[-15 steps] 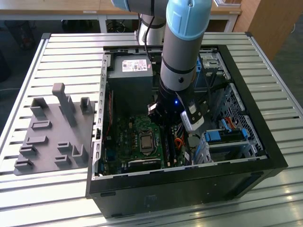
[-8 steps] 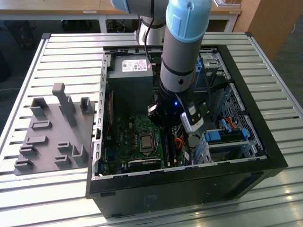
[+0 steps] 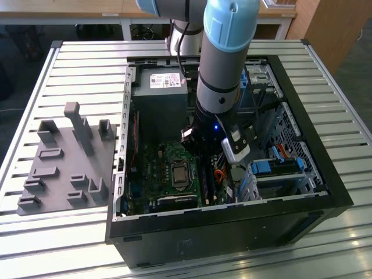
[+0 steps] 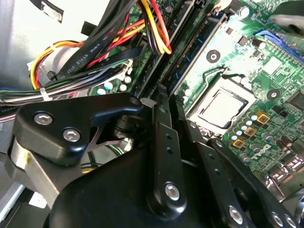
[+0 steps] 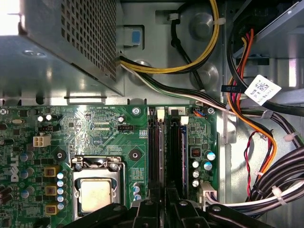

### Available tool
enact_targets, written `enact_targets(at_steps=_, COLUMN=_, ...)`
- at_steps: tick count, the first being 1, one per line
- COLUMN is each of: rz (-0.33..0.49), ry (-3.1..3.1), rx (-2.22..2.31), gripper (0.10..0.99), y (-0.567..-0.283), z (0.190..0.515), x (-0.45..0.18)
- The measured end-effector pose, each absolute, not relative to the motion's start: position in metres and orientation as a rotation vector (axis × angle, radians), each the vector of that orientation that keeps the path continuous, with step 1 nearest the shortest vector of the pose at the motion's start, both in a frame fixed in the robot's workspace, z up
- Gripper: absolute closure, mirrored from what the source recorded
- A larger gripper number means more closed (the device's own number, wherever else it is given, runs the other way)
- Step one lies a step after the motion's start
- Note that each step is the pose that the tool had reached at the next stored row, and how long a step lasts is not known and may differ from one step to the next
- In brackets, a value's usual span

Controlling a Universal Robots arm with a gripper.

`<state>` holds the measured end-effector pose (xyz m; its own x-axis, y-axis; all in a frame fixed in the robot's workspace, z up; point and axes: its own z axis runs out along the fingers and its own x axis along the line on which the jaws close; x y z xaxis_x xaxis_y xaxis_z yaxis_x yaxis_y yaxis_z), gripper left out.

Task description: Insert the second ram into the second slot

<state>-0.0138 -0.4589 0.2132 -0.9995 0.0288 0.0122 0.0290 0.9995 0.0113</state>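
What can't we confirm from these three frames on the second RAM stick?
- Seating depth: in the first wrist view the gripper covers the near end of the RAM slots.
- Finger contact: in the second wrist view the gripper body hides where the fingers meet the slots.
- Slot area: in the exterior view the arm blocks most of it inside the computer case.

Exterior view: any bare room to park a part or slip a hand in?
Free: slatted table to the right of the PC case, and along the far edge. Crowded: inside the case, arm over the motherboard, cables and drive bays on the exterior view's right.
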Motion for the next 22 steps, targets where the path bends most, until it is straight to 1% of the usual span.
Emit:
enact_targets(at_steps=11, rz=-0.018, ry=-3.129, rx=-0.045, gripper=0.878, y=-0.459, z=0.225, x=-0.014)
enact_targets(at_steps=13, rz=-0.018, ry=-3.129, rx=-0.045, gripper=0.890, y=-0.459, z=0.226, x=-0.014)
enact_targets(at_steps=14, rz=-0.019, ry=-3.129, rx=-0.045, gripper=0.957, y=-0.459, z=0.226, x=-0.014)
enact_targets(at_steps=15, rz=-0.019, ry=-3.129, rx=-0.045, gripper=0.980, y=-0.459, z=0.226, x=-0.014)
enact_targets(at_steps=22, rz=-0.018, ry=-3.129, rx=-0.045, gripper=0.980, y=-0.459, z=0.222, x=-0.014)
